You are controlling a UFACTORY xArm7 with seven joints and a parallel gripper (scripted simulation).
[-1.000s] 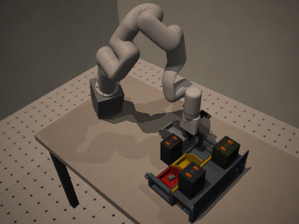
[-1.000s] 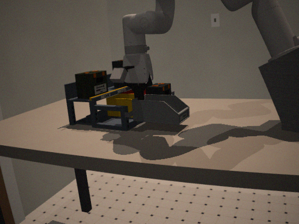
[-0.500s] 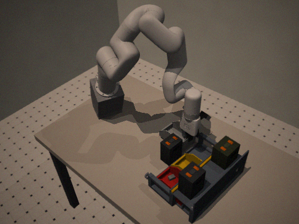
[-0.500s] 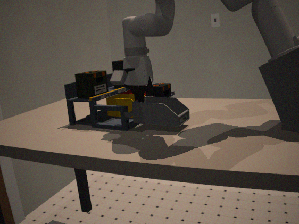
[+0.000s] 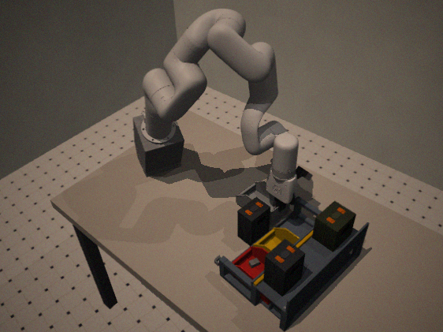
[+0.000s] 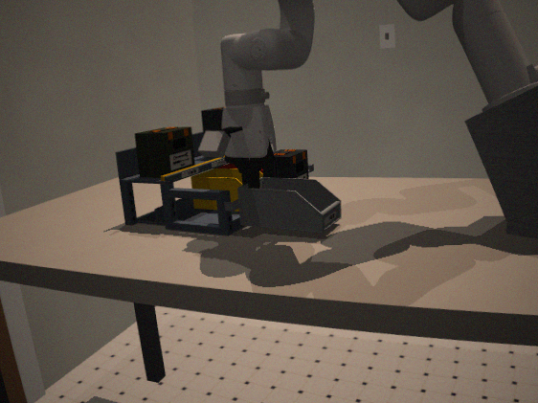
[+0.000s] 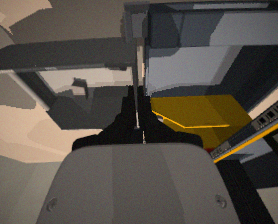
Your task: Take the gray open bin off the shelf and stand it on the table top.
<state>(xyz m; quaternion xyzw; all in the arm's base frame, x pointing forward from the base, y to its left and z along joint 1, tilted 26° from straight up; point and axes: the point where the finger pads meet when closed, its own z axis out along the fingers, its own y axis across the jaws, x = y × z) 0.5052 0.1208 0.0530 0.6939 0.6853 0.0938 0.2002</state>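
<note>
The gray open bin (image 6: 292, 207) is outside the shelf (image 6: 177, 197), upright on the side toward the robot base, with its low open front facing the base. Its base is at the table top; I cannot tell whether it touches. In the top view the bin (image 5: 252, 192) is mostly hidden behind the wrist. My gripper (image 6: 251, 178) points straight down into the bin's rear part. In the wrist view the gripper (image 7: 139, 127) is shut on a thin upright wall of the bin (image 7: 137, 75). A small gray part shows in the bin.
The yellow bin (image 5: 280, 235) and the red bin (image 5: 248, 259) with a small gray part stand in the shelf (image 5: 299, 253). Three dark boxes (image 5: 253, 219) (image 5: 284, 265) (image 5: 334, 223) stand on the shelf. The robot base (image 5: 158, 147) is at the far left.
</note>
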